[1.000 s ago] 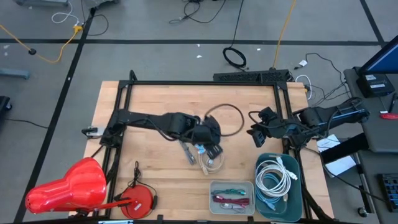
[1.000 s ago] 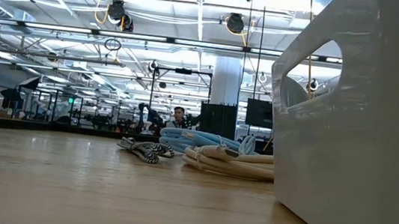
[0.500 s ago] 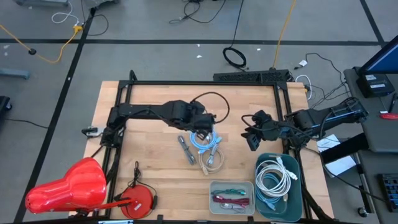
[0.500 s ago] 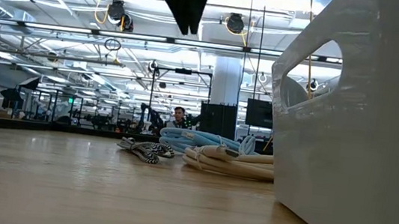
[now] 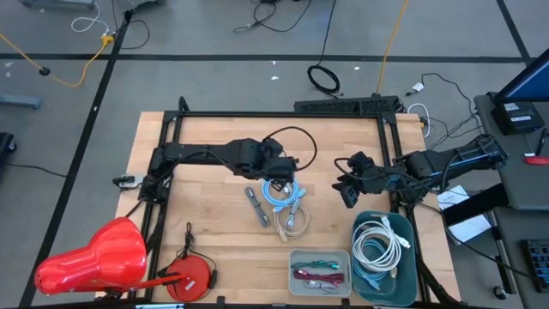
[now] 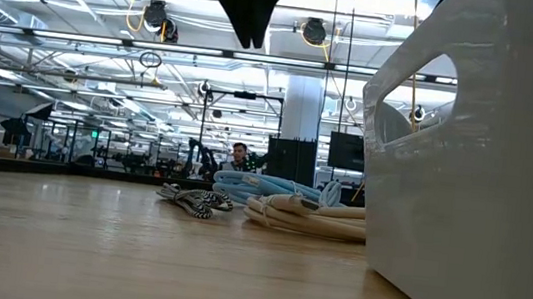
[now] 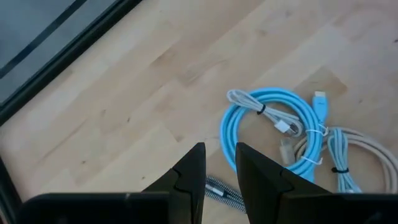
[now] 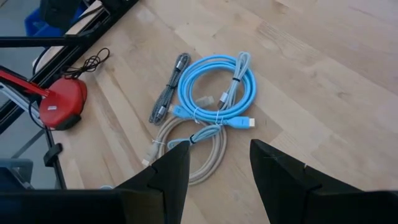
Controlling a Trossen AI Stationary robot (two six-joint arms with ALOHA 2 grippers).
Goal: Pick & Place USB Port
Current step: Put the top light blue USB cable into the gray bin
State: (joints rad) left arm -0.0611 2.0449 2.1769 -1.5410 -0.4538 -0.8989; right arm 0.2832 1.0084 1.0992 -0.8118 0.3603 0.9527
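Pale wood planks make up the bench (image 5: 197,240), and near its middle lie five bundled USB cables: a light blue cable (image 5: 282,194) tied in a ring, a beige cable (image 5: 292,221) touching it on the near side, a grey braided cable (image 5: 257,208) folded straight just beside them, and two small tied cables on the rings. The left hand (image 5: 279,174) hangs above the far edge of the blue ring; in its wrist view its two dark fingers (image 7: 193,172) stand a narrow gap apart with nothing between them. The right hand (image 5: 350,190) hovers to the right of the pile, clear of it, above the bench just beside the teal bin (image 5: 413,257); its fingers (image 8: 174,171) are spread wider and grip nothing. The teal bin holds a coiled white cable (image 5: 379,244). A small grey tray (image 5: 320,255) beside it holds red and green cables. A red object (image 5: 94,256) and its round red base (image 5: 191,276) sit at the bench's near left corner.
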